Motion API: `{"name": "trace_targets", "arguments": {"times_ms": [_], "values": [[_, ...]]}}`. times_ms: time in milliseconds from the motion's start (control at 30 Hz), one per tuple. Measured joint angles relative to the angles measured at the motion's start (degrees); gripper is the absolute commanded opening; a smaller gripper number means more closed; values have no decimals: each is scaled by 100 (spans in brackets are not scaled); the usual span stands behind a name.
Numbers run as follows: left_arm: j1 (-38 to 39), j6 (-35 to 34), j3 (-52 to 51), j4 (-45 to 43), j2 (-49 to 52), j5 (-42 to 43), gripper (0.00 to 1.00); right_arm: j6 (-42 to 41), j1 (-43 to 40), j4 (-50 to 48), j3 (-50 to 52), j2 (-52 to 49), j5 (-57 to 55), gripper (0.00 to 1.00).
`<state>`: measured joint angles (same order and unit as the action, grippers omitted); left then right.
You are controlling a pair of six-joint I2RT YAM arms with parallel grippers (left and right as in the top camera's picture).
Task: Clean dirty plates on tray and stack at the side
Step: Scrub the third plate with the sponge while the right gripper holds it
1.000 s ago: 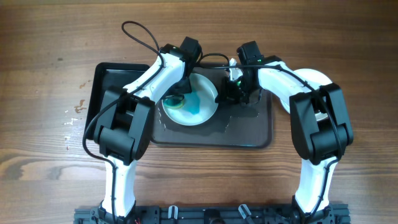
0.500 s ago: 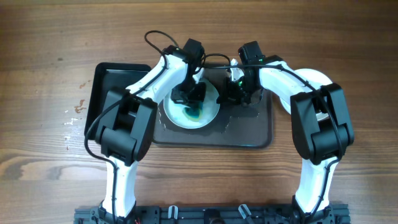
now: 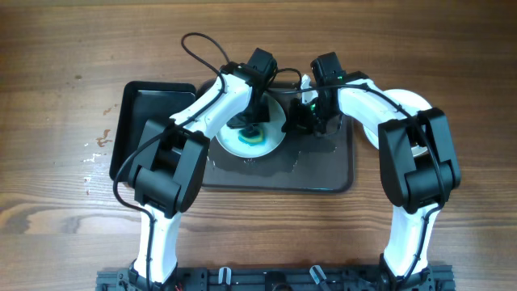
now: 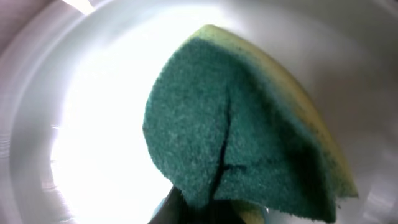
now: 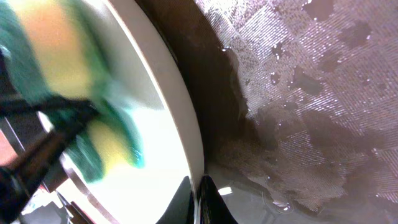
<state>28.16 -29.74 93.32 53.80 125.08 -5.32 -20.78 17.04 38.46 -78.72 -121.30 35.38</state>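
Note:
One white plate [image 3: 271,144] lies on the dark tray [image 3: 323,174]. My left gripper [image 3: 252,125] is shut on a green and yellow sponge [image 4: 249,149] and presses it on the plate's inside [image 4: 93,143]. My right gripper [image 3: 300,120] is shut on the plate's right rim [image 5: 186,137]; its fingertips [image 5: 200,190] pinch the thin white edge. The sponge also shows blurred in the right wrist view [image 5: 81,124]. A blue-green smear shows around the sponge in the overhead view. Other white plates are in view at the right.
A smaller black tray [image 3: 149,121] lies to the left, partly under the left arm. The dark tray's surface [image 5: 323,93] is wet, with water drops and patches. Wooden table [image 3: 452,65] surrounds the trays.
My left gripper has moved the sponge from the plate's left side to near its middle. The broad blue smear has shrunk. The right gripper has kept its hold on the rim.

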Motion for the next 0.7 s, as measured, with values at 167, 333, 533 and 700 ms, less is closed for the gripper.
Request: {"name": "trace_targets", "arguments": {"times_ms": [167,333,533,700], "values": [[-66,-407,-17,682,4,-1285,4,2,7,2,0,0,2,4],[-85,-492,-26,1126,20,-1235,4,11,66,20,0,0,17,4],[-205,-205,-9,1285,20,-407,4,50,63,46,0,0,20,4],[-354,-125,173,1453,13,-50,4,68,63,50,0,0,17,5]]}}
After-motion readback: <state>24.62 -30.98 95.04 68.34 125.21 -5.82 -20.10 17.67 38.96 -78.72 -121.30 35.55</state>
